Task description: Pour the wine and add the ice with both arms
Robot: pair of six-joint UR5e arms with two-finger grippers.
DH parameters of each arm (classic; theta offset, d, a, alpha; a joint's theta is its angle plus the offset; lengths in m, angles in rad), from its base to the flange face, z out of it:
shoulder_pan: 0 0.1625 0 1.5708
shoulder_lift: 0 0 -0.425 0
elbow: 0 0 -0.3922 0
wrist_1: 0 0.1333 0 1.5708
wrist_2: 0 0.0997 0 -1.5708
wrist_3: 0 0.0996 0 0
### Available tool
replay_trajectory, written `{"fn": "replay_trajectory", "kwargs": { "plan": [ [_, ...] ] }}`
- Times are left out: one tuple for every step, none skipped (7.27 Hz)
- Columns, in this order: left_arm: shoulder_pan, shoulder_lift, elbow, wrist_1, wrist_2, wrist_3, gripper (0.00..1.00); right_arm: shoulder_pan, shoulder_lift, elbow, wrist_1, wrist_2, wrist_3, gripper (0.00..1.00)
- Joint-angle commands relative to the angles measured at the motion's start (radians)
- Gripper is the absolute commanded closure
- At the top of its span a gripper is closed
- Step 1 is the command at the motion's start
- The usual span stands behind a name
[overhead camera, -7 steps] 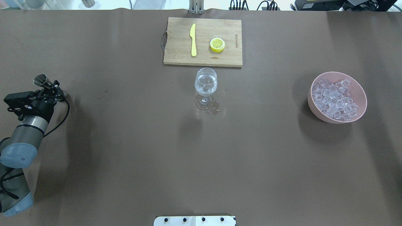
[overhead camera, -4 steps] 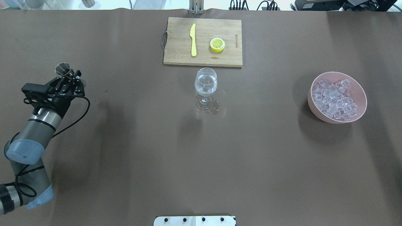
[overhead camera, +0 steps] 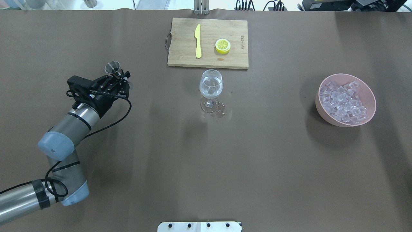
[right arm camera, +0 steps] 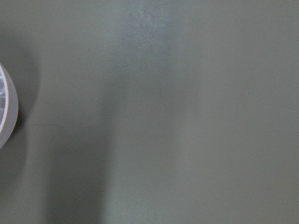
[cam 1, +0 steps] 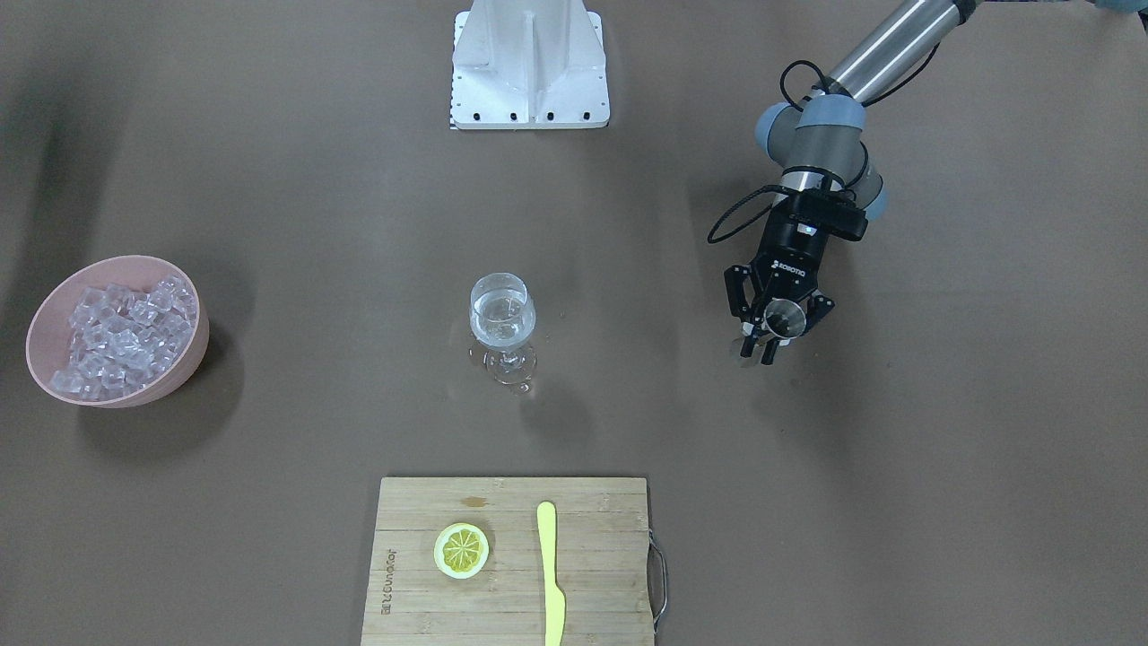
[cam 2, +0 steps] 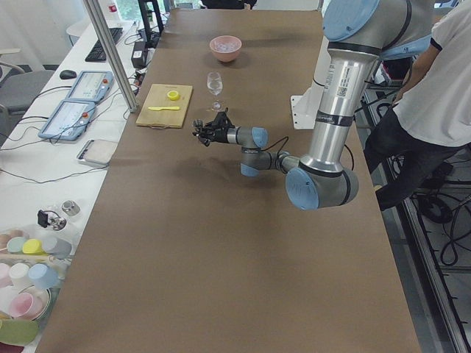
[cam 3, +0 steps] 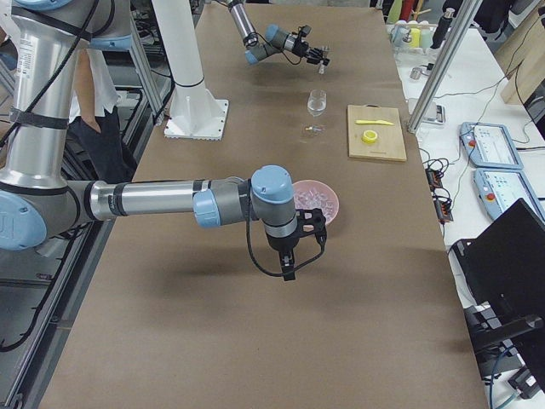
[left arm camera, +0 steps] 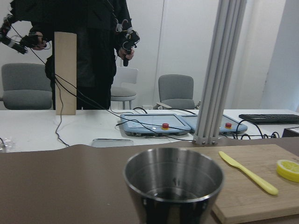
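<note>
My left gripper (overhead camera: 117,78) is shut on a small steel cup (overhead camera: 112,67) and holds it mouth up above the table, left of the wine glass (overhead camera: 210,86). The cup stands in the lower middle of the left wrist view (left arm camera: 173,182). The glass stands mid-table with a little clear wine (overhead camera: 210,91) in it. Ice cubes (overhead camera: 342,103) fill a pink bowl (overhead camera: 317,102) at the right. My right gripper (cam 3: 289,271) shows only in the exterior right view, near the bowl (cam 3: 332,200); I cannot tell whether it is open. The right wrist view shows only the bowl's edge (right arm camera: 7,112).
A wooden cutting board (overhead camera: 180,48) lies beyond the glass with a yellow knife (overhead camera: 198,40) and a lemon half (overhead camera: 222,45). A small wet patch (overhead camera: 221,111) sits at the glass's foot. The white base mount (cam 1: 529,63) stands at the robot's side.
My left arm has swung right, towards the glass, and farther out over the table, carrying the steel cup. The glass, bowl and board have not moved.
</note>
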Motion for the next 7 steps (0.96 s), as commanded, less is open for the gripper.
{"fn": "replay_trajectory", "kwargs": {
  "plan": [
    [0.028,-0.011,-0.195,0.257,-0.093,0.117,1.00,0.000,-0.001,-0.001,0.000,0.000,0.000,0.00],
    [0.041,-0.013,-0.300,0.394,-0.210,0.159,1.00,0.000,-0.001,-0.001,0.000,0.000,0.000,0.00],
    [0.045,-0.017,-0.354,0.472,-0.348,0.164,1.00,0.000,-0.003,-0.002,0.000,0.000,0.000,0.00],
    [0.043,-0.031,-0.378,0.517,-0.450,0.229,1.00,0.000,-0.001,-0.002,0.000,0.000,0.000,0.00],
    [0.043,-0.039,-0.404,0.560,-0.562,0.279,1.00,0.000,-0.001,-0.002,0.000,0.000,0.000,0.00],
    [0.045,-0.072,-0.404,0.576,-0.625,0.282,1.00,0.000,-0.001,-0.002,0.000,0.000,0.000,0.00],
    [0.045,-0.112,-0.399,0.579,-0.653,0.282,1.00,0.000,-0.001,-0.002,0.000,0.000,0.000,0.00]
  ]
}}
